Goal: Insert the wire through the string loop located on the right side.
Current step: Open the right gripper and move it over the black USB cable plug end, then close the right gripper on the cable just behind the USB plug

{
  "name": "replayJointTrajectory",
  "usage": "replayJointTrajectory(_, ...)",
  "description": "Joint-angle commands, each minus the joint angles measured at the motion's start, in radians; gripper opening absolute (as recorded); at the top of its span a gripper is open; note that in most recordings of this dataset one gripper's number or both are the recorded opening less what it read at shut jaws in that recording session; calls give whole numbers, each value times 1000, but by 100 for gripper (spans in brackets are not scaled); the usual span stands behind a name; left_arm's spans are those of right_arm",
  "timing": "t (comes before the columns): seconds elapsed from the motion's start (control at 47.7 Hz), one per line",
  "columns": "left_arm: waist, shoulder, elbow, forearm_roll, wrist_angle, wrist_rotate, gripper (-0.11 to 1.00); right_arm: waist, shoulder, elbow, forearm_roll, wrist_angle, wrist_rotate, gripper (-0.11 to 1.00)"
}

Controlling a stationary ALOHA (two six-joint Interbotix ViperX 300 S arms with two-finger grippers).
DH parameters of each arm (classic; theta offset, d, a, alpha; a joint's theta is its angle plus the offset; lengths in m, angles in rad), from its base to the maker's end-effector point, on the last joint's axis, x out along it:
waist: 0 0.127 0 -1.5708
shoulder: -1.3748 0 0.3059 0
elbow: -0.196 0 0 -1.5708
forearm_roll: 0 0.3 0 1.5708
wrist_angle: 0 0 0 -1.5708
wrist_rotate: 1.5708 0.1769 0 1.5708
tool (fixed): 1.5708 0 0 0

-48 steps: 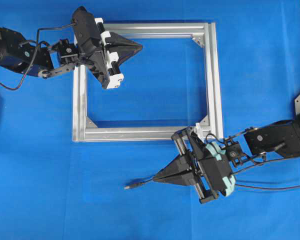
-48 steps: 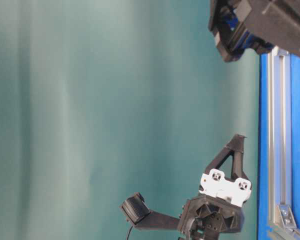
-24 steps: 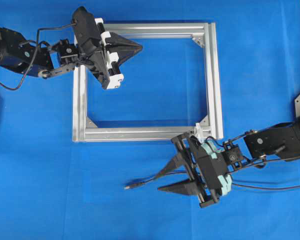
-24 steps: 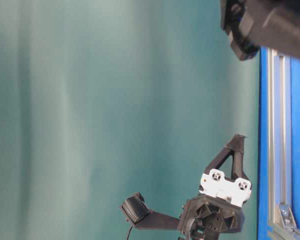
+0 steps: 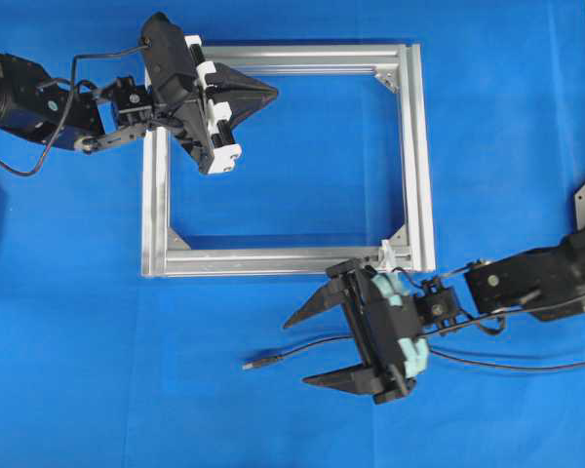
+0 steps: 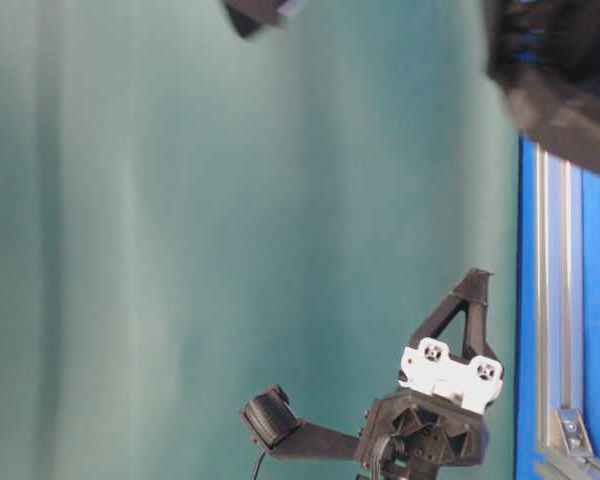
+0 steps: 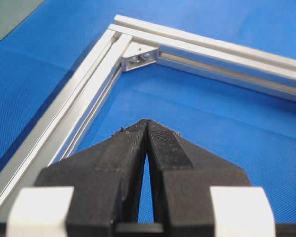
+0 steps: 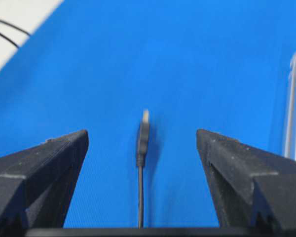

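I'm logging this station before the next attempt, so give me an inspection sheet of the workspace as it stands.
Surface: blue mat, no spills or debris seen.
Job's things: wire lies loose on the mat below the aluminium frame, plug tip pointing left; string loop, a small white piece at the frame's lower right corner, not threaded.
Clutter: nothing seen.
Grippers: right gripper open, fingers either side of the wire, not gripping; left gripper shut, empty, over the frame's upper left part.
Cables: arm cables trail off both sides of the mat.
Surroundings: teal backdrop in the table-level view.
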Motion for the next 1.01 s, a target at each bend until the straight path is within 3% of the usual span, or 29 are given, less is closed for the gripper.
replayJointTrajectory(0.0,-2,-32,-8,2,-5,0,0,15,11,-29,28,0,2,77)
replayJointTrajectory(0.315,-2,-32,-8,2,-5,0,0,43,120,-55,156,2,2,76)
replayJointTrajectory(0.755,-2,-32,-8,2,-5,-2,0,46,130,-60,170,2,2,73)
replayJointTrajectory(0.881,-3,-32,-8,2,-5,-2,0,44,138,-69,170,2,0,63)
replayJointTrajectory(0.986,-2,-32,-6,2,-5,-2,0,43,140,-69,170,2,-5,38)
